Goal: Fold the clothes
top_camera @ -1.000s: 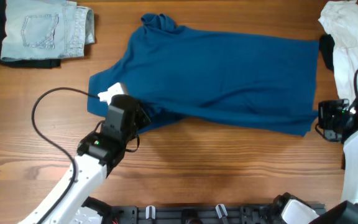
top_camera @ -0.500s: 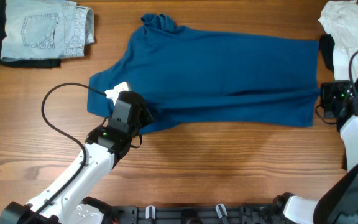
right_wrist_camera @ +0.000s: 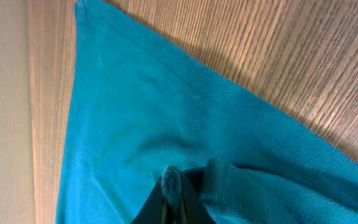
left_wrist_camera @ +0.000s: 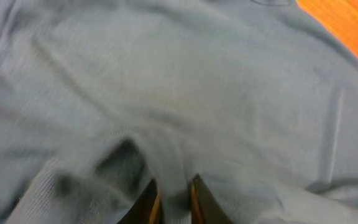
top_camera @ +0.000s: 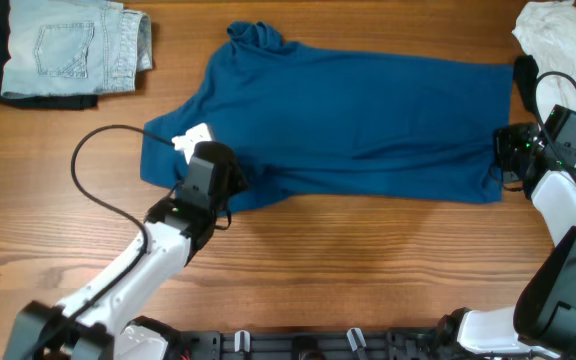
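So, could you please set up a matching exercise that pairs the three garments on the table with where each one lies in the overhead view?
Things:
1. deep-blue top
2. pale denim piece
3. white garment

Places:
A. top right corner, bunched up
B. middle, spread out wide
C. top left corner, folded

Pairs: 1-B; 2-C; 3-A

Robot lab: wooden table [top_camera: 368, 260], two arms [top_camera: 136, 265]
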